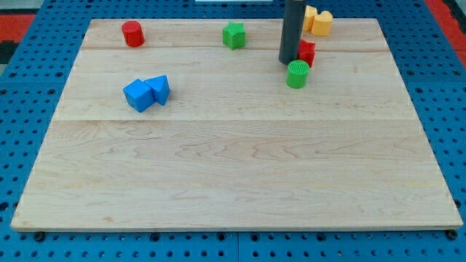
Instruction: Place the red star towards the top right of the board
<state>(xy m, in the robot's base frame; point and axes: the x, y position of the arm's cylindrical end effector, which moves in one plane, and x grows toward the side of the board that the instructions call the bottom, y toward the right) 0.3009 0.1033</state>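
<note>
The red star (307,52) lies near the view's top, right of centre, partly hidden behind my rod. My tip (287,62) rests on the board just left of the red star, touching or nearly touching it. A green cylinder (297,74) stands right below the star and just right of my tip.
Two yellow blocks (317,20) sit together at the top edge above the star. A green block (234,35) lies to the tip's left. A red cylinder (132,33) is at the top left. Two blue blocks (146,92) touch at the left. The wooden board (233,167) lies on a blue pegboard.
</note>
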